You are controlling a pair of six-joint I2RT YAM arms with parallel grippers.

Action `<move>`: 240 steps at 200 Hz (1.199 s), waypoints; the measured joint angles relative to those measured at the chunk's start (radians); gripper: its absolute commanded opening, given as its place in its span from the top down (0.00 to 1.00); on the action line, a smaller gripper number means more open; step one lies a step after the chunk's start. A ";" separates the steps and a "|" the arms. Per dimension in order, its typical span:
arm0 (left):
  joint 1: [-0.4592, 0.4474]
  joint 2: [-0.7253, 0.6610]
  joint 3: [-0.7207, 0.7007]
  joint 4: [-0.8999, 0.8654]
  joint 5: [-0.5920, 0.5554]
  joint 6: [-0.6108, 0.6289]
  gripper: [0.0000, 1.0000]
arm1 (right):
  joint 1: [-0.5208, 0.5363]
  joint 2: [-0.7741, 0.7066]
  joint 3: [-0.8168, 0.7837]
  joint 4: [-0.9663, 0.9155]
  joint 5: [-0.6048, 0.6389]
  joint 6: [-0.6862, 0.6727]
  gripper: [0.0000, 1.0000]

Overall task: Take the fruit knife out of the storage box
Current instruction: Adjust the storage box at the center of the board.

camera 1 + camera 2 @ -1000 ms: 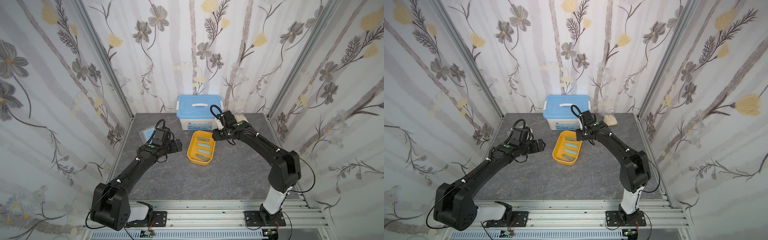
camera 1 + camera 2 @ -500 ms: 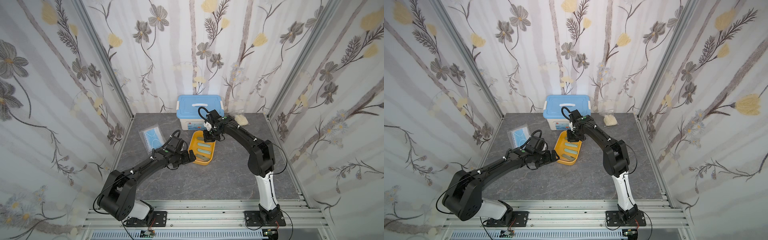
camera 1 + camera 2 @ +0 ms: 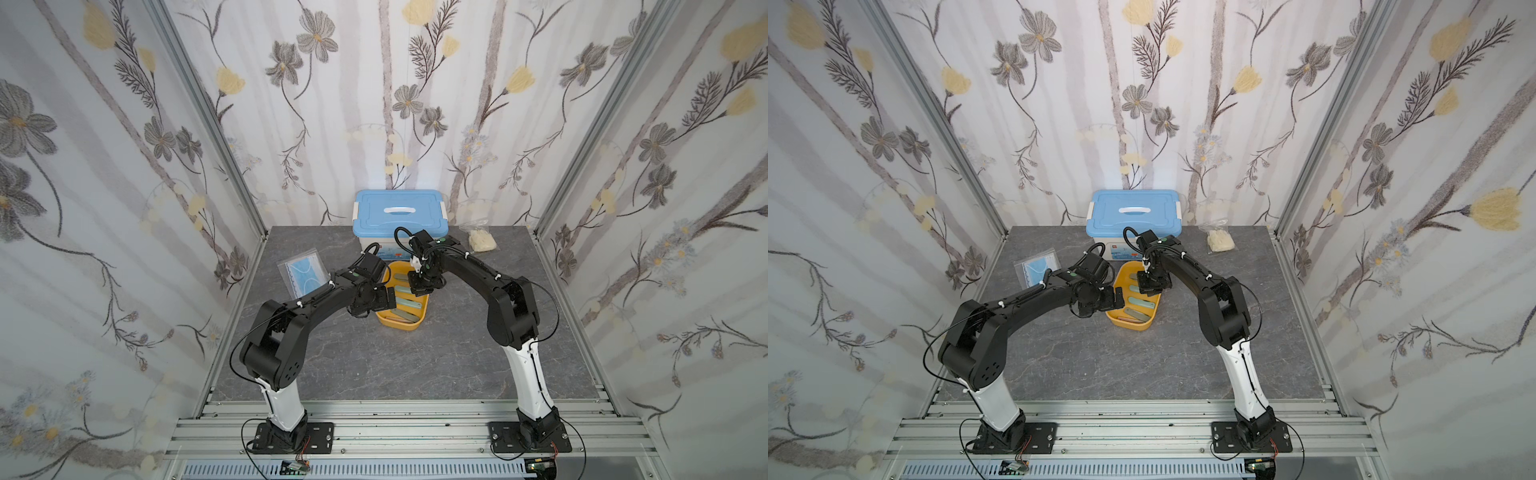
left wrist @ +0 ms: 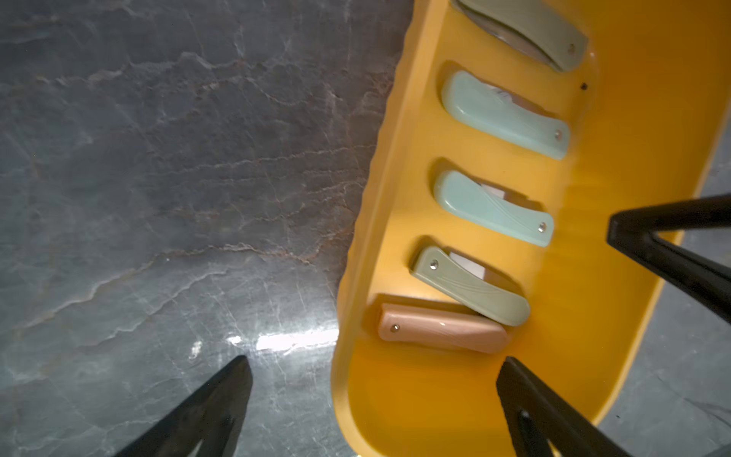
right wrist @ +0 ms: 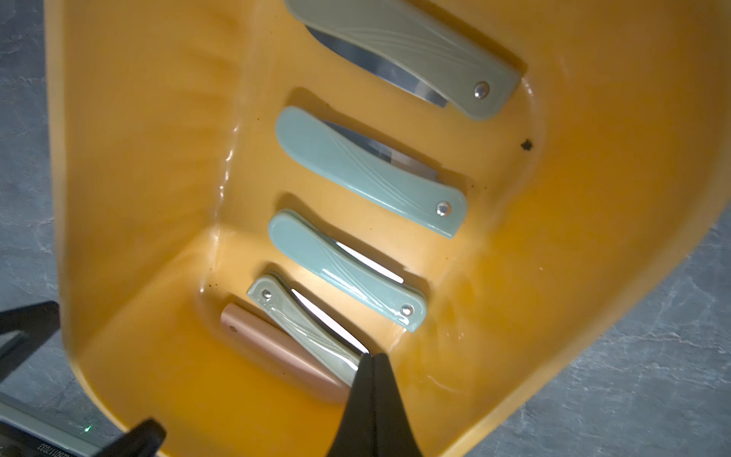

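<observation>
The yellow-orange storage box (image 3: pixel 402 327) (image 3: pixel 1134 327) stands mid-table. Several folded fruit knives lie side by side in it: two teal ones (image 5: pixel 368 170) (image 5: pixel 344 269), two olive-green ones (image 5: pixel 415 43) (image 5: pixel 308 320) and a pink one (image 5: pixel 277 352). My right gripper (image 5: pixel 374 356) (image 3: pixel 419 286) is shut with nothing between its fingers. Its tips are inside the box, at the end of the lower olive-green knife (image 4: pixel 470 289); I cannot tell whether they touch it. My left gripper (image 4: pixel 375 364) (image 3: pixel 380 299) is open and straddles the box's left wall (image 4: pixel 356 277), one finger outside and one inside.
A white box with a blue handled lid (image 3: pixel 399 212) stands behind the storage box. A clear bag with a blue mask (image 3: pixel 303 274) lies at the left. A bag of pale stuff (image 3: pixel 482 241) lies at the back right. Wallpapered walls close three sides.
My left gripper has moved right from the table's left side to the storage box's wall. My right gripper has shut and come over the inside of the box.
</observation>
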 measured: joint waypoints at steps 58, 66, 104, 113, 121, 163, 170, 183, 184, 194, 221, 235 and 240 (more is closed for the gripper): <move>0.076 0.106 0.095 -0.091 -0.063 0.084 0.00 | -0.005 0.008 -0.002 -0.026 0.000 -0.009 1.00; 0.086 0.114 0.104 -0.099 -0.065 0.092 0.00 | -0.005 0.009 -0.007 -0.028 0.000 -0.019 1.00; 0.127 0.164 0.159 -0.117 -0.041 0.146 0.00 | -0.003 -0.008 -0.058 -0.009 -0.012 -0.030 1.00; 0.134 0.176 0.177 -0.117 -0.034 0.156 0.00 | -0.003 -0.021 -0.074 -0.005 -0.017 -0.033 1.00; 0.138 0.184 0.193 -0.117 -0.027 0.161 0.00 | -0.003 -0.032 -0.089 -0.002 -0.024 -0.033 1.00; 0.144 0.222 0.271 -0.129 -0.008 0.185 0.00 | 0.022 -0.096 -0.170 0.008 -0.030 -0.043 1.00; 0.145 0.225 0.279 -0.129 -0.005 0.185 0.00 | 0.026 -0.104 -0.183 0.008 -0.030 -0.043 1.00; 0.146 0.225 0.287 -0.128 0.001 0.184 0.00 | 0.032 -0.116 -0.203 0.007 -0.028 -0.043 1.00; 0.146 0.225 0.288 -0.128 0.001 0.184 0.00 | 0.034 -0.117 -0.204 0.006 -0.027 -0.043 1.00; 0.147 0.225 0.289 -0.124 0.002 0.184 0.00 | 0.040 -0.124 -0.216 -0.005 -0.021 -0.043 1.00; 0.142 0.202 0.289 -0.123 0.002 0.181 0.00 | 0.055 -0.129 -0.229 -0.043 0.000 -0.040 1.00; 0.135 0.179 0.289 -0.118 0.000 0.181 0.00 | 0.056 -0.132 -0.219 -0.050 0.000 -0.037 1.00; 0.132 0.171 0.289 -0.117 0.000 0.180 0.00 | 0.057 -0.133 -0.212 -0.054 0.004 -0.034 1.00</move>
